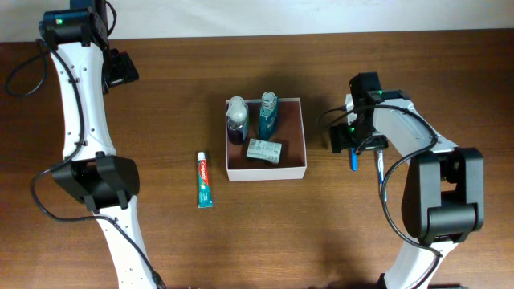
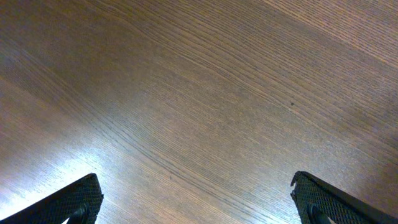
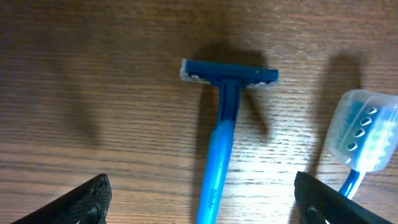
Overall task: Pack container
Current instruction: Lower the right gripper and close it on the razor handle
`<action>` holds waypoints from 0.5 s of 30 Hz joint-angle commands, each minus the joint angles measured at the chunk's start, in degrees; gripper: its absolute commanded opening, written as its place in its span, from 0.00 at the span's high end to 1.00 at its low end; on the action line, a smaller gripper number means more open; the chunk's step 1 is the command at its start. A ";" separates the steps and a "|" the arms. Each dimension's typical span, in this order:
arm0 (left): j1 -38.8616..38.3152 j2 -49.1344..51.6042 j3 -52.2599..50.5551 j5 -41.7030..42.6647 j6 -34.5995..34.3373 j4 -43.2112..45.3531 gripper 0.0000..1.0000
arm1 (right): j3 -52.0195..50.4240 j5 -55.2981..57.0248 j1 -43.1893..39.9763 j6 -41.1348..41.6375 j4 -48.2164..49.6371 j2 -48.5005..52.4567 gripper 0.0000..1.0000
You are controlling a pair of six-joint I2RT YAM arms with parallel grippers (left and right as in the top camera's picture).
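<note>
Container [image 1: 292, 130] lies left of the right hand [image 3: 205, 202], spread wide over a razor [image 3: 219, 140].

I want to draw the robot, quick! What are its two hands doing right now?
Left gripper: open, empty.
Right gripper: open, holding nothing, blue razor on the table below it.

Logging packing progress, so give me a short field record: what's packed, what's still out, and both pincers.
in container: dark bottle, teal bottle, soap box
outside it: toothpaste tube, blue razor, capped toothbrush
left pincer: open, holding nothing
right pincer: open, above the razor
</note>
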 commanded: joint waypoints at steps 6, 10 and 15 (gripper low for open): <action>0.04 -0.28 -0.17 -0.42 -0.76 -0.09 0.00 | -1.05 1.68 0.37 0.66 1.18 0.79 0.10; 0.04 -0.28 -0.17 -0.42 -0.76 -0.09 0.01 | -2.45 1.70 0.37 0.66 2.40 0.79 0.10; 0.04 -0.28 -0.17 -0.42 -0.76 -0.09 0.01 | -4.37 1.73 0.37 0.66 4.22 0.79 0.10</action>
